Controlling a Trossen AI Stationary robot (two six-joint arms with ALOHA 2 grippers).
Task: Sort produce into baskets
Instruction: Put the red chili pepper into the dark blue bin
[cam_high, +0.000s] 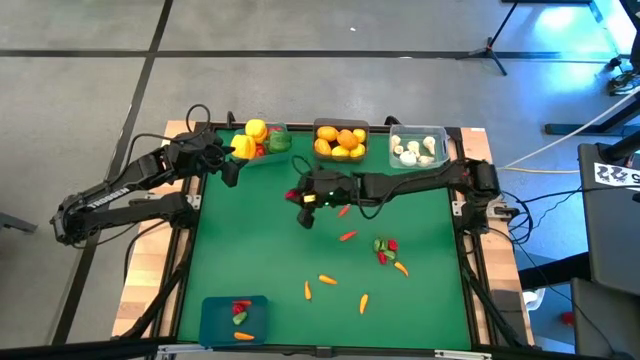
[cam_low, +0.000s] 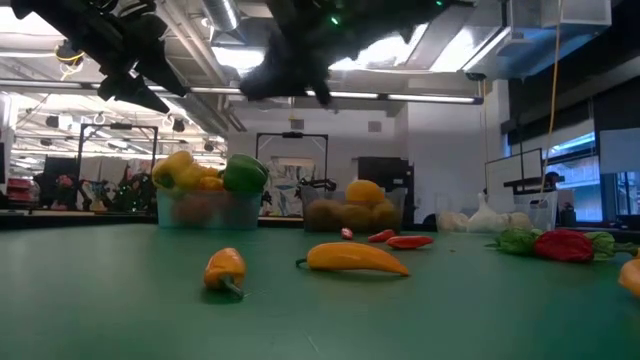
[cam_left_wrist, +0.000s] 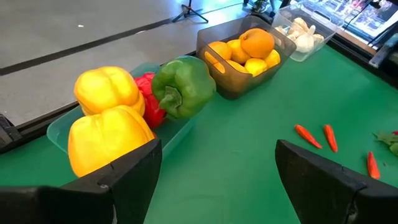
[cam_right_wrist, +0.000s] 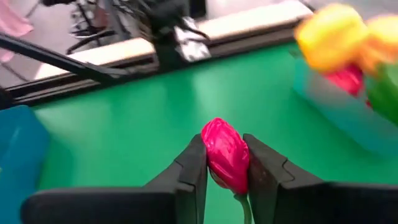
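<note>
My right gripper (cam_high: 297, 197) reaches from the table's right side to the middle of the mat and is shut on a small red pepper (cam_right_wrist: 224, 146) with a green stem. My left gripper (cam_left_wrist: 217, 177) hangs open at the far left, just in front of the teal basket (cam_high: 272, 152). That basket holds yellow peppers (cam_left_wrist: 109, 118), a red one and a green one (cam_left_wrist: 183, 87). The dark grey basket (cam_high: 341, 126) holds oranges and lemons. The clear basket (cam_high: 418, 133) holds garlic. The blue basket (cam_high: 222, 308) stands at the near left. My right gripper pinches the red pepper's body (cam_right_wrist: 214, 158) between its two fingers, one on each side. The fingers come from the table's right, slanting a little downward. The pepper is lifted clear of the mat, and its green stem (cam_right_wrist: 244, 208) points back between the fingers.
Loose carrots (cam_high: 327, 280) and chillies (cam_high: 347, 236) lie on the near right half of the green mat, with a red and green cluster (cam_high: 384, 248) beside them. The blue basket holds a few pieces. Open mat lies on the left half, between the left gripper and the blue basket.
</note>
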